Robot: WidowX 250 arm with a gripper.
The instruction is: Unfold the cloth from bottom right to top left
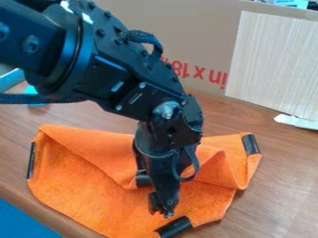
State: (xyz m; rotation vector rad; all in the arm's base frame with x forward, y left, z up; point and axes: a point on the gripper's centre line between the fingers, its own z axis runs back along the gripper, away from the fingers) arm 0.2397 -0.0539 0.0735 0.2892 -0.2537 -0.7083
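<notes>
Brown wood grain covers the table [282, 186], and behind it stands a cardboard sheet [205, 37] with red print. On this table, in the camera view, lies the orange cloth [87, 190], still partly folded: its rear part makes a flap [96, 144] which lies over the middle, and the right side is creased. The end effector [162, 207] hangs down over the front part of the cloth, near the dark corner patch [143, 179] of the flap. Whether it is open or closed, I cannot tell, but it pinches no fabric. In my judgement, the step in hand is to take this folded corner. The next move would then call for a sure grip on the upper layer only, a small lift, and a carry towards the top left, so that the lower layer is not dragged.
</notes>
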